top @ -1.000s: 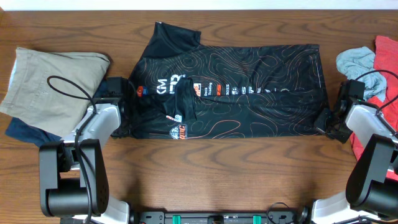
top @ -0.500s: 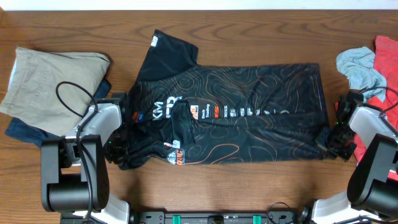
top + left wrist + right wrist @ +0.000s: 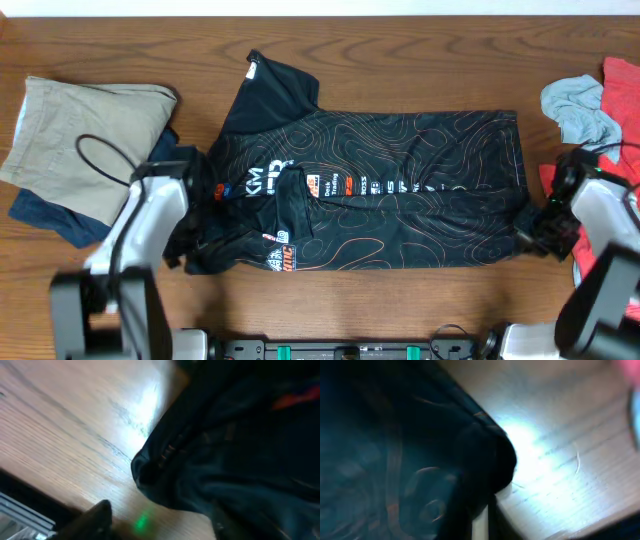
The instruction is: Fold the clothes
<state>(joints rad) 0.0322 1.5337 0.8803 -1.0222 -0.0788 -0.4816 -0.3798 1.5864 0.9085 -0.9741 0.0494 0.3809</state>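
A black jersey [image 3: 400, 190] lies spread across the wooden surface [image 3: 400, 310], the left gripper [image 3: 188, 243] and right gripper [image 3: 535, 230] at its ends, the left jaws partly open and the right jaws nearly closed.

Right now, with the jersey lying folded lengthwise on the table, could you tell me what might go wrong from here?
1. The jersey is rumpled at its near left corner, by the left jaws; cloth snagging there could drag the fold open.
2. The right wrist view shows its hem bunched close against the right jaws, so the same snag could happen at that end.
3. The red garment and grey garment lie close beside the right jaws and might get swept along.
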